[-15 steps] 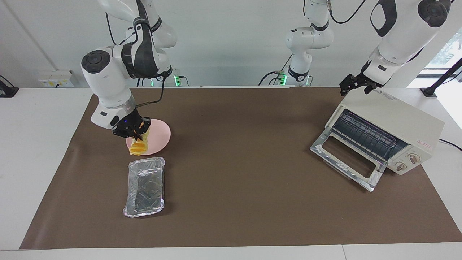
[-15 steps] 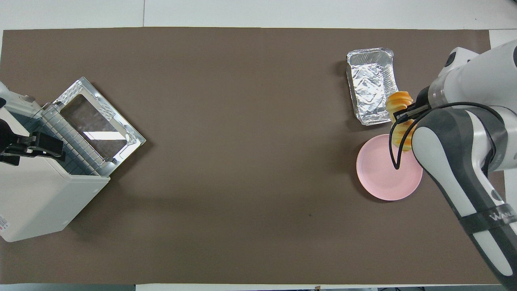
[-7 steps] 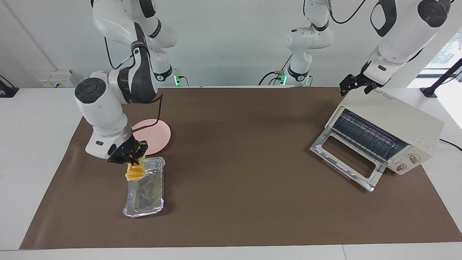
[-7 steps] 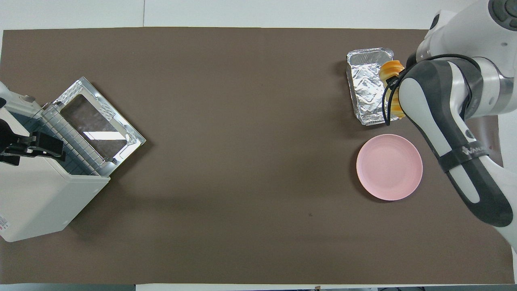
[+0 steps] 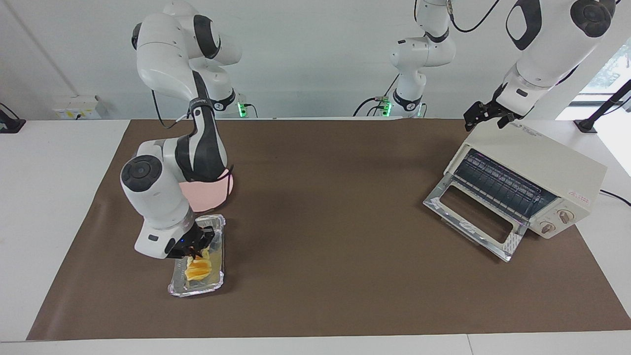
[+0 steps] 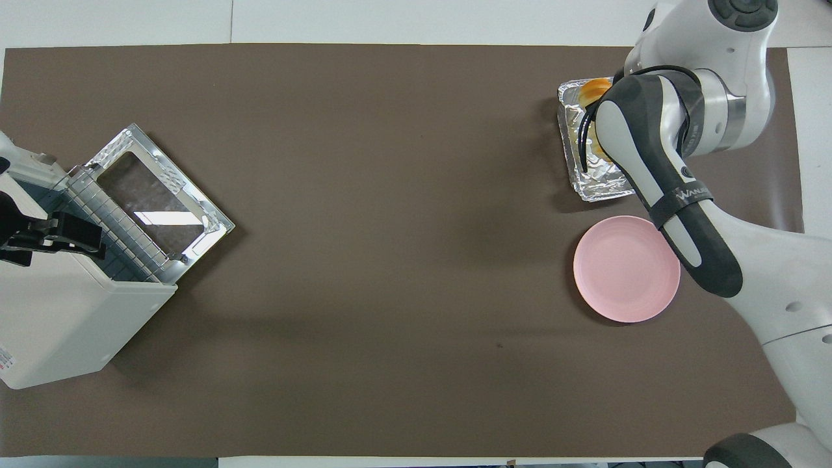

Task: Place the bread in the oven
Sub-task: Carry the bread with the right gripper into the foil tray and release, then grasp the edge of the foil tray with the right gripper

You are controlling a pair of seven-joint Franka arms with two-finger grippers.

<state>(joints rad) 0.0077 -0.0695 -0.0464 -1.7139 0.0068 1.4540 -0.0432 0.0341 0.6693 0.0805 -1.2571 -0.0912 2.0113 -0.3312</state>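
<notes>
The cream toaster oven [image 5: 527, 185] sits door-down at the left arm's end of the counter [image 5: 325, 276], the waiting left end effector [image 5: 485, 117] over its top, open and empty. The right arm's link reads "WANJI". Over the foil tray [image 5: 183, 287], the right end effector [image 5: 198, 251] grips the bread [image 5: 198, 268].

A brown mat [image 5: 325, 217] is covering most of a white table [image 5: 54, 197], leaving bare white margins showing along the edges and at both ends. A plain white wall [image 5: 315, 54] is running along the robots' side of the table. A white socket box [image 5: 78, 107] is sitting at the foot of the wall toward the right arm's end. A window [image 5: 609, 69] is admitting daylight at the left arm's end, with a black stand [image 5: 599, 111] leaning in front of it. Even, diffuse light is falling on the mat, producing soft shadows. Green indicator lights [image 5: 241, 107] are glowing near the wall.
</notes>
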